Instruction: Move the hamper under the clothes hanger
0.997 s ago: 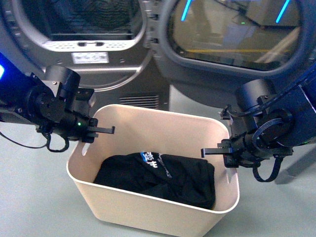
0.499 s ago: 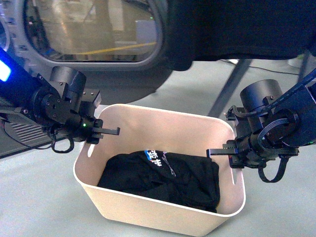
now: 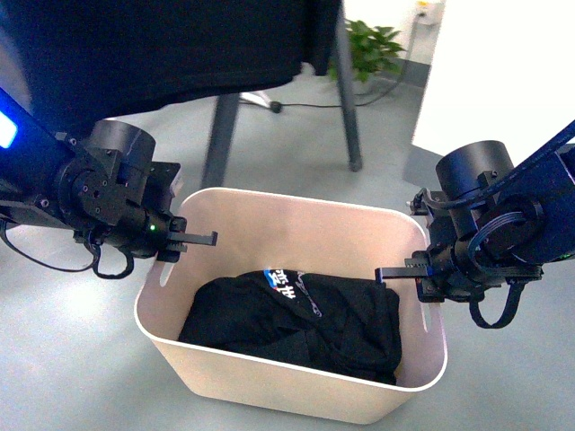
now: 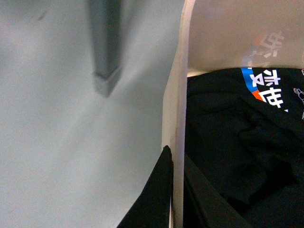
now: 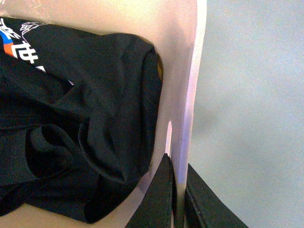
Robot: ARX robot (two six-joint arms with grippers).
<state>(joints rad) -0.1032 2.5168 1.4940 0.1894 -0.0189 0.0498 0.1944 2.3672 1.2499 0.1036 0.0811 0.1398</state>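
The left gripper [image 3: 184, 242] and right gripper [image 3: 409, 272] are each clamped on a short wall of the hamper [image 3: 269, 382], one finger inside and one outside. It sits just short of the clothes hanger [image 3: 347, 99] legs, though whether it clears the floor is unclear. Advance both arms evenly so neither thin wall twists free

hamper [image 3: 269, 383]: smooth plastic (slight sheen) | black garment [image 3: 269, 323]: matt cloth | floor [image 3: 54, 359]: smooth grey
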